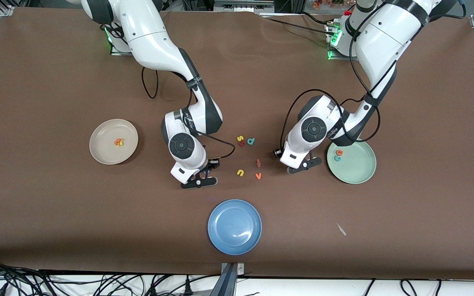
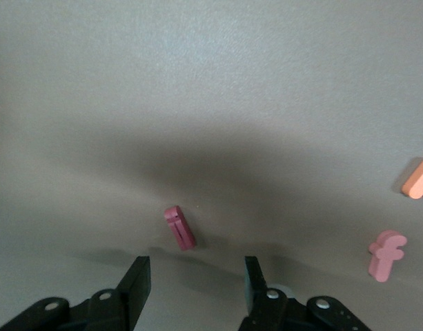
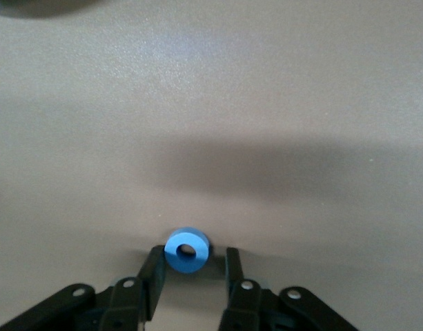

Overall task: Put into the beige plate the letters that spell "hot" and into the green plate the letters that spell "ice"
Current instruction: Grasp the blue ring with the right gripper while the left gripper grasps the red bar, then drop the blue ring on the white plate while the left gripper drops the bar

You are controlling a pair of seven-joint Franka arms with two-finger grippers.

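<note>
Between the right gripper's [image 3: 194, 256] fingers sits the blue "o" [image 3: 187, 250], down on the table [image 1: 56, 213]. The jaws are narrow, with a sliver of gap on one side. The dark red "i" [image 2: 180, 227] lies flat just ahead of the left gripper [image 2: 197, 267], whose jaws are about half wide and touching nothing. The beige plate [image 1: 101, 154] has the "h" and "t" [image 1: 118, 142] in it, and the green plate [image 1: 358, 170] has the "e" [image 1: 339, 152] and "c" [image 1: 337, 158]. The blue plate [image 1: 234, 226] sits nearest the front camera.

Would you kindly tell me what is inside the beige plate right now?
The beige plate holds a small yellow and orange letter cluster; which letters they are, I cannot tell.
</note>
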